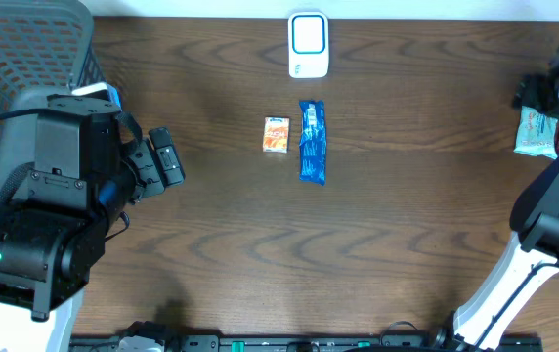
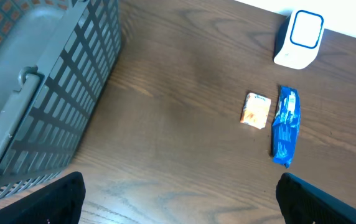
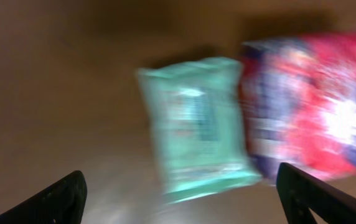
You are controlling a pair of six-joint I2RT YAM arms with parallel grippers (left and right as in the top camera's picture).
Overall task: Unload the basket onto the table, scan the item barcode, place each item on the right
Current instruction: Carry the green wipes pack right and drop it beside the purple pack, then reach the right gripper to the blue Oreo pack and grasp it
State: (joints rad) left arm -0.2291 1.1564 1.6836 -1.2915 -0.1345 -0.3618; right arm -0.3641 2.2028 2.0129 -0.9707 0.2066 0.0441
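The white barcode scanner (image 1: 308,44) (image 2: 300,37) stands at the table's far edge. In front of it lie a small orange packet (image 1: 277,134) (image 2: 256,110) and a long blue packet (image 1: 313,142) (image 2: 284,126). My left gripper (image 1: 167,161) (image 2: 178,190) is open over bare table, well to the left of both. My right gripper (image 1: 538,98) (image 3: 179,186) is open at the far right, just above a teal packet (image 1: 537,132) (image 3: 193,124) that lies on the table. A red and purple packet (image 3: 315,106) lies right beside the teal one. The right wrist view is blurred.
A grey mesh basket (image 1: 25,39) (image 2: 41,93) fills the far left corner, close behind the left arm. The right arm's black and white links (image 1: 553,215) stand along the table's right edge.
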